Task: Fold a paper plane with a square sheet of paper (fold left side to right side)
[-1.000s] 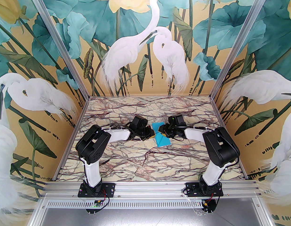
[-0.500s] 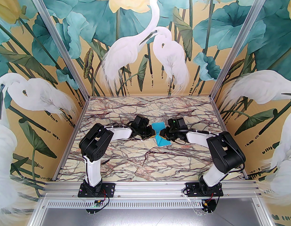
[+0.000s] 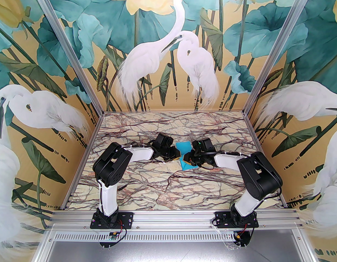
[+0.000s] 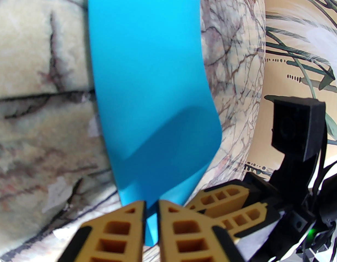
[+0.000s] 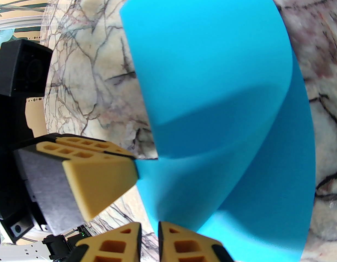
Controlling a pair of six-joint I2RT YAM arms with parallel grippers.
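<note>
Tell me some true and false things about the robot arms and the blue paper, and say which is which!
1. The square sheet of paper is bright blue. True.
2. The paper lies flat on the table. False: it bends up in a curve.
3. The left gripper pinches an edge of the paper between its fingers. True.
4. The left gripper and the right gripper are far apart. False: they almost meet at the paper, in the middle of the table.
5. The table is plain white. False: it has a marble pattern with dark veins.
</note>
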